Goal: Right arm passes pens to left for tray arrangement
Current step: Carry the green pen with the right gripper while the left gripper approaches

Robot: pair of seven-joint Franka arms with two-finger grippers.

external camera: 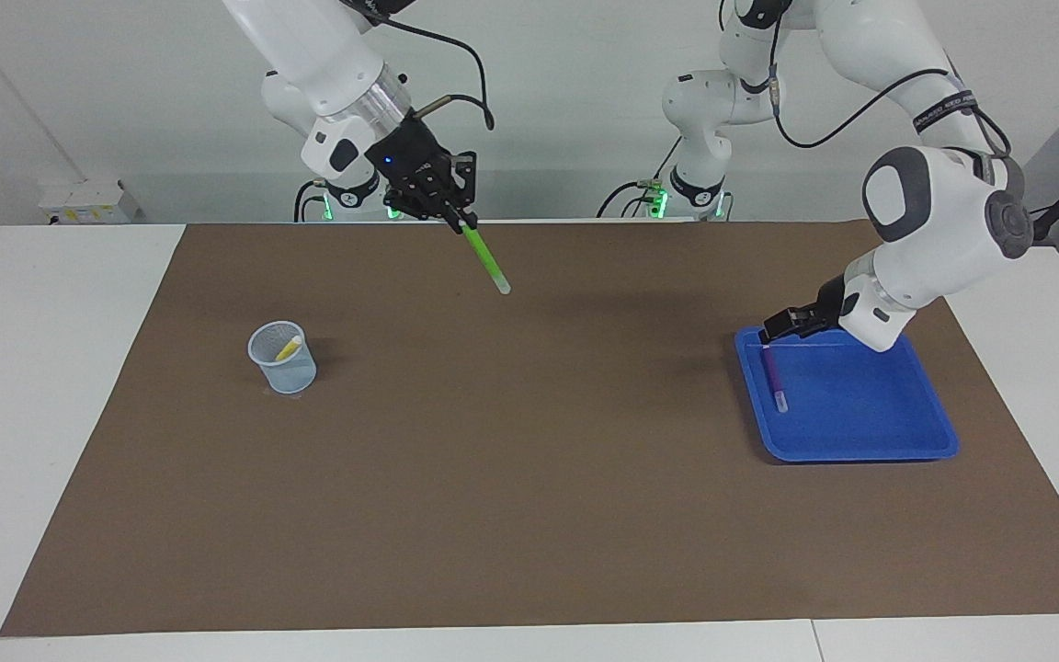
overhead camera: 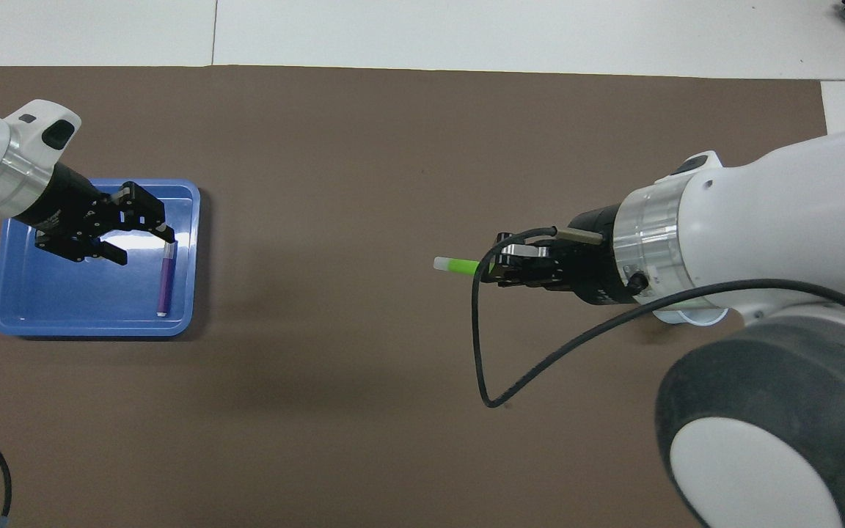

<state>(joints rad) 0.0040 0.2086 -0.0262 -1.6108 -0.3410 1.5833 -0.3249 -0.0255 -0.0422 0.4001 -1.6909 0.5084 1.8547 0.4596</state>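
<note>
My right gripper [external camera: 452,214] hangs in the air over the brown mat, shut on the upper end of the green pen [external camera: 485,258]. The pen slants down, pale tip toward the middle of the table, and also shows in the overhead view as the green pen [overhead camera: 456,265] sticking out of the right gripper [overhead camera: 494,267]. The purple pen [external camera: 774,381] lies flat in the blue tray [external camera: 870,432]. My left gripper [external camera: 776,327] hovers open well above the tray [overhead camera: 63,312], over the purple pen's [overhead camera: 166,280] upper end, holding nothing. The yellow pen [external camera: 289,348] leans inside a mesh cup.
The pale blue mesh cup [external camera: 283,366] stands on the brown mat [external camera: 529,478] toward the right arm's end; in the overhead view the right arm covers most of it. A black cable [overhead camera: 510,367] loops down from the right wrist. White table [external camera: 42,368] surrounds the mat.
</note>
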